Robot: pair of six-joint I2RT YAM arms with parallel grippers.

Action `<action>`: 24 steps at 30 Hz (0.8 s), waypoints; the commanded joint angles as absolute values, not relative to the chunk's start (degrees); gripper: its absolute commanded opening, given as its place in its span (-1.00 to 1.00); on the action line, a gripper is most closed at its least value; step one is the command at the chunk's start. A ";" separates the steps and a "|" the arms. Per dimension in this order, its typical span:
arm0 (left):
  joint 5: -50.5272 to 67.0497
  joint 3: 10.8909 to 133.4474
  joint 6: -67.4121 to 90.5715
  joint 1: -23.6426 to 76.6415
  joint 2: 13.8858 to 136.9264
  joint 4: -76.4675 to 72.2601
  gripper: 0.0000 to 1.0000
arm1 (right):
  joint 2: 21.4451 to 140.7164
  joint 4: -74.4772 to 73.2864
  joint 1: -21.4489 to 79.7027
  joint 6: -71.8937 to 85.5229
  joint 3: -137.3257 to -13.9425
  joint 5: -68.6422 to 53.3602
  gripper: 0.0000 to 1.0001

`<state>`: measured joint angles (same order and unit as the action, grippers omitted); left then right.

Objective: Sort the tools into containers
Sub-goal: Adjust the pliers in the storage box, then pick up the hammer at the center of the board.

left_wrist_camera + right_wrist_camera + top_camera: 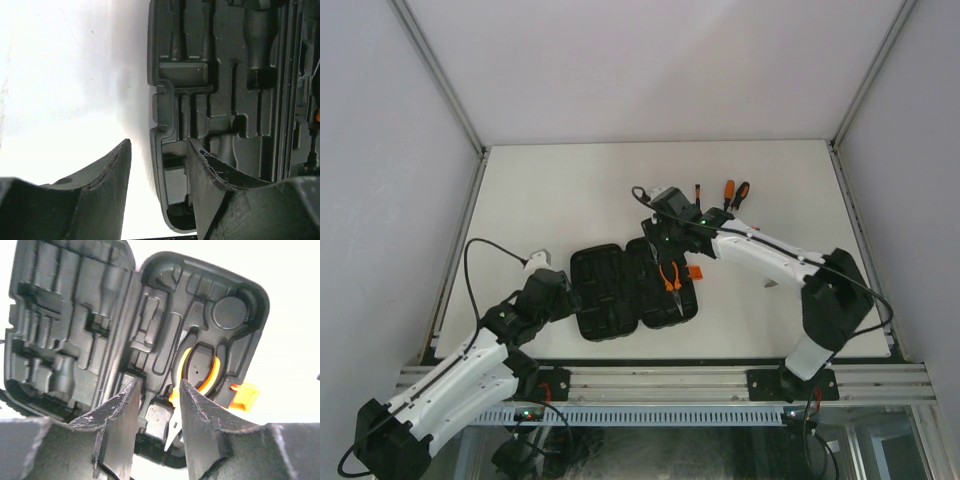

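Risk: pliers (216, 372) may be snagged and dragged out of their slot if the right claw (157, 390) is raised askew; seating cannot be judged.
Pliers: laid in the case (65, 330), in the half on the right arm's side.
Screwdrivers (728, 192): on the counter (570, 200), beyond the case.
Right claw: narrowly parted, nothing gripped, angled down over the pliers' handle ends.
Left claw (159, 150): half parted, straddling the case's outer rim, arm held low.
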<state>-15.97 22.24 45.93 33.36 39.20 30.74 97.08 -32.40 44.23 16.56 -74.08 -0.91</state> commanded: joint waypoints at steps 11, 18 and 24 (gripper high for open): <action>-19.91 26.80 44.04 33.51 32.85 29.65 0.04 | 73.10 -31.53 37.81 18.38 -62.38 9.13 -0.17; -18.86 27.16 43.46 33.49 36.25 27.68 0.04 | 68.60 -33.30 26.13 20.44 -53.82 6.74 -0.07; -17.32 27.07 43.38 33.53 39.14 26.83 0.04 | 74.24 -35.10 14.82 19.02 -51.61 3.84 0.00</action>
<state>-18.70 23.49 44.40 33.36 37.93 29.63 70.94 -34.41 19.44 19.05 -51.13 5.52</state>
